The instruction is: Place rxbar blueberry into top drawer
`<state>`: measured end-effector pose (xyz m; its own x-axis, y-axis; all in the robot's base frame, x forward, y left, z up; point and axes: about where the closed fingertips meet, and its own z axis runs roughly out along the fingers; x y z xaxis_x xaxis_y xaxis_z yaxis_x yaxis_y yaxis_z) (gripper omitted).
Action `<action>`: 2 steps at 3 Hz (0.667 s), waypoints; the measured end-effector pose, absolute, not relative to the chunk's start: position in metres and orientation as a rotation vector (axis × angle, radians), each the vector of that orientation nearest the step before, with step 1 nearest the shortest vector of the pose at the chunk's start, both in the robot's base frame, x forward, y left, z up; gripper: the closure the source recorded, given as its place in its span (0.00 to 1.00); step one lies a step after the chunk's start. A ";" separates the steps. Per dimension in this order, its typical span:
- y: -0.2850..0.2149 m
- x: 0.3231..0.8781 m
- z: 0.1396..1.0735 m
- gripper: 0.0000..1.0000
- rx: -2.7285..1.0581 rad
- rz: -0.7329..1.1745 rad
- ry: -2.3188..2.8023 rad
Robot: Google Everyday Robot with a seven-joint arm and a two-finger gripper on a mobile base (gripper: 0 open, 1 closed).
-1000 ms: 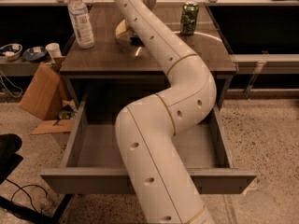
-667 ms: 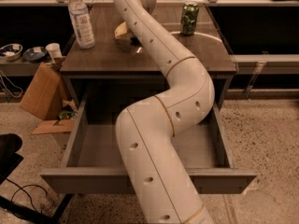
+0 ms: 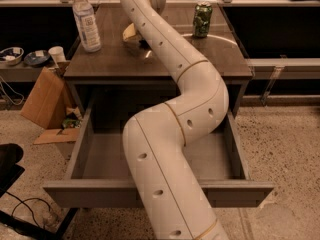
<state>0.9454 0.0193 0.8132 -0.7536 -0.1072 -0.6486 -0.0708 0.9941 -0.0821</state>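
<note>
Setting: speckled floor (image 3: 285,149), dark shelving behind, and a brown worktop (image 3: 220,59) on a cabinet at centre frame.

Worktop contents:
- Clear water bottle (image 3: 86,21) with a white cap, upright at the left edge, about midway front to back.
- Green can (image 3: 202,20), upright at rear right, well apart from the bottle.

Top drawer (image 3: 80,151): pulled fully out below the worktop. The grey interior shows on both sides of the arm. The middle of its front is covered by the arm.

Arm (image 3: 200,94): white and jointed. It rises from the bottom edge, crosses over the drawer, bends right, then reaches back left over the worktop between bottle and can.

Claw (image 3: 135,38): low over the worktop near its middle, right of the bottle and mostly hidden behind the arm's last link. Only a pale part shows at the link's left edge. Whether it is released or clenched: cannot tell.

Rxbar blueberry: not positively identified. A small dark patch (image 3: 145,45) sits on the worktop at the claw, against the arm's edge. Cannot tell if this is the bar, or if the claw touches it.

Left of cabinet: a tilted cardboard box (image 3: 42,99) on the floor, and a bowl (image 3: 11,55) and a pale cup (image 3: 56,54) on a low shelf.
</note>
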 end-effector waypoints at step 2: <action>0.019 0.936 0.835 1.00 -0.123 -0.068 2.427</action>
<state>0.9365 0.0191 0.8353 -0.7538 -0.1074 -0.6483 -0.0708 0.9941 -0.0825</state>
